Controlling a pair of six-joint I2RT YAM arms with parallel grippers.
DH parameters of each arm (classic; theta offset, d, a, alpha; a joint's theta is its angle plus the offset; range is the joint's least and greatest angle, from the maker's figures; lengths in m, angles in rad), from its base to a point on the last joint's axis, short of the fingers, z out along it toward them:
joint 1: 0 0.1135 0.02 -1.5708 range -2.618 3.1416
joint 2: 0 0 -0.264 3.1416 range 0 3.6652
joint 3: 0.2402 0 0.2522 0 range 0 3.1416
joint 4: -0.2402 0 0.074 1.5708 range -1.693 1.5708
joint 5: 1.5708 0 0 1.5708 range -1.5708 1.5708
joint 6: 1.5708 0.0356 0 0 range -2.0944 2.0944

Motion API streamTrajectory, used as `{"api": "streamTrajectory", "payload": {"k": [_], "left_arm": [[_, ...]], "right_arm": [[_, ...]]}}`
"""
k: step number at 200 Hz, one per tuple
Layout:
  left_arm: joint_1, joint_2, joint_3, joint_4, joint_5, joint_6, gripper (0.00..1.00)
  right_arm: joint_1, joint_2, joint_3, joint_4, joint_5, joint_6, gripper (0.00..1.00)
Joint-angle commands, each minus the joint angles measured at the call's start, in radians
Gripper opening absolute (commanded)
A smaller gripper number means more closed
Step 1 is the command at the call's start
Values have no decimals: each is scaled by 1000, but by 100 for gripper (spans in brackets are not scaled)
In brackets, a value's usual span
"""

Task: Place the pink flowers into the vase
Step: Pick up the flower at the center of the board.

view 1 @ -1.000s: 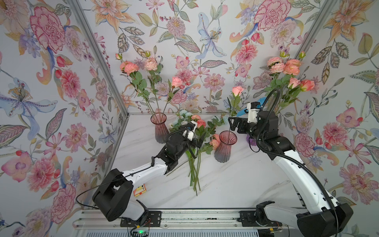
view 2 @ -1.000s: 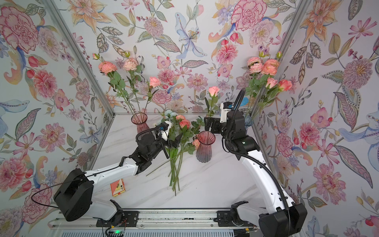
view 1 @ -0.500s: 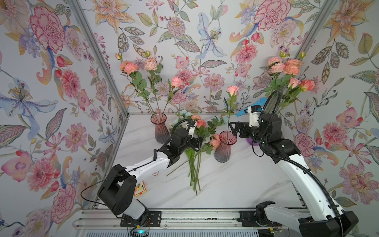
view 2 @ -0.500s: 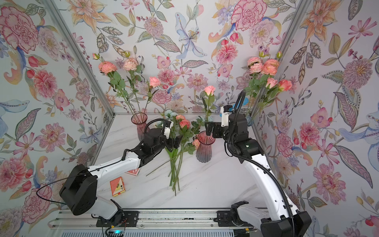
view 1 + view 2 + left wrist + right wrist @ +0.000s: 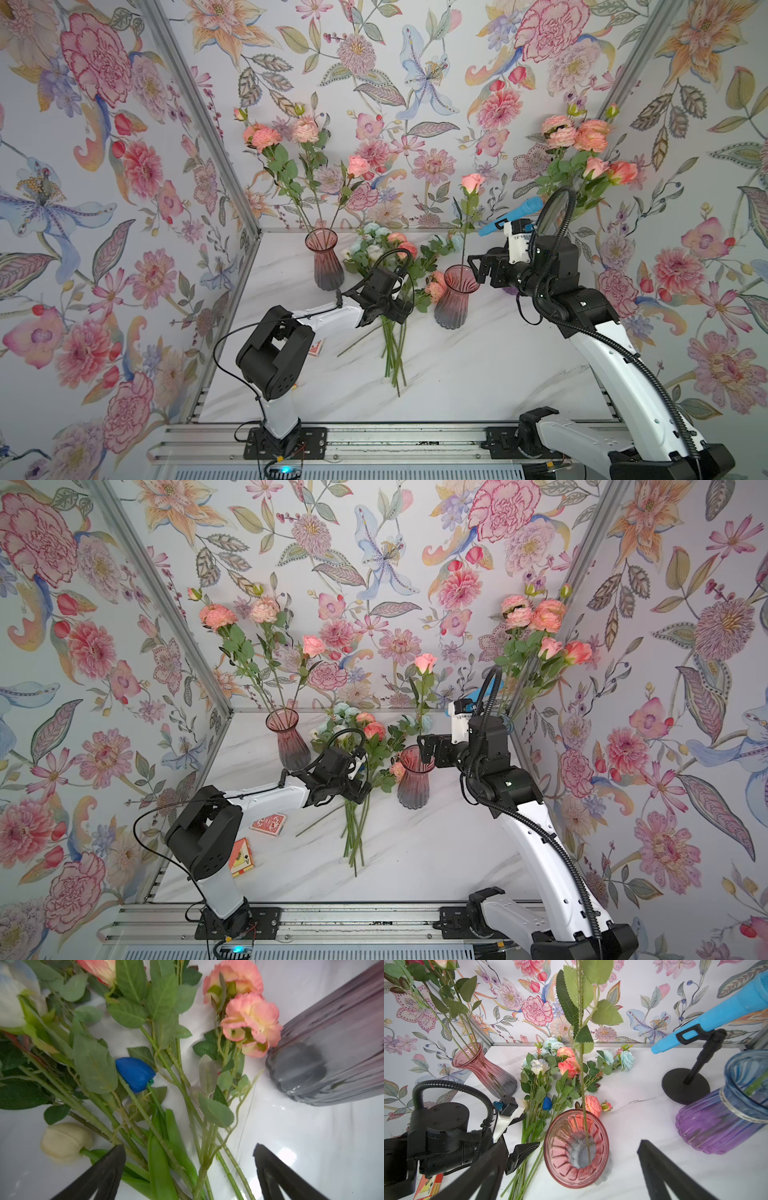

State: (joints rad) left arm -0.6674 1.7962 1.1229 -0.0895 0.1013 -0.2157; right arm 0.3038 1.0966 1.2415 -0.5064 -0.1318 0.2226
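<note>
A single pink rose [image 5: 471, 183] stands upright in the middle pink glass vase [image 5: 455, 297], its stem [image 5: 583, 1093] reaching the bottom. My right gripper [image 5: 572, 1147] hangs open just beside the rim, holding nothing. More pink flowers [image 5: 401, 245] lie in a mixed pile on the table, with pink carnation heads [image 5: 247, 1016] next to the vase's foot. My left gripper [image 5: 189, 1153] is open low over the pile's green stems [image 5: 164, 1147], several of which lie between its fingers.
A second pink vase [image 5: 324, 259] at the back left holds pink flowers. A purple-blue vase [image 5: 726, 1118] and a blue microphone on a stand [image 5: 716, 1014] are at the right. White and blue blooms [image 5: 135, 1073] are mixed into the pile. Playing cards [image 5: 268, 824] lie front left.
My left gripper has come almost straight down over the pile. My right gripper has drawn back slightly from the rose, which leans a little further left in the vase.
</note>
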Motion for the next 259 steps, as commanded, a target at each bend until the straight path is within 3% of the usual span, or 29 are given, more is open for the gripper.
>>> {"api": "streamTrajectory", "payload": {"k": [1, 29, 163, 259], "left_arm": [[9, 13, 49, -71, -31, 79, 96], [8, 48, 71, -124, -67, 135, 86], [-12, 86, 47, -115, 18, 123, 62], [-29, 107, 11, -93, 44, 108, 53]], "right_arm": [[-13, -21, -14, -13, -18, -19, 99], [-33, -33, -21, -13, -24, -22, 99], [-71, 4, -22, -6, -78, 3, 99], [-65, 34, -13, -28, -174, 6, 99]]}}
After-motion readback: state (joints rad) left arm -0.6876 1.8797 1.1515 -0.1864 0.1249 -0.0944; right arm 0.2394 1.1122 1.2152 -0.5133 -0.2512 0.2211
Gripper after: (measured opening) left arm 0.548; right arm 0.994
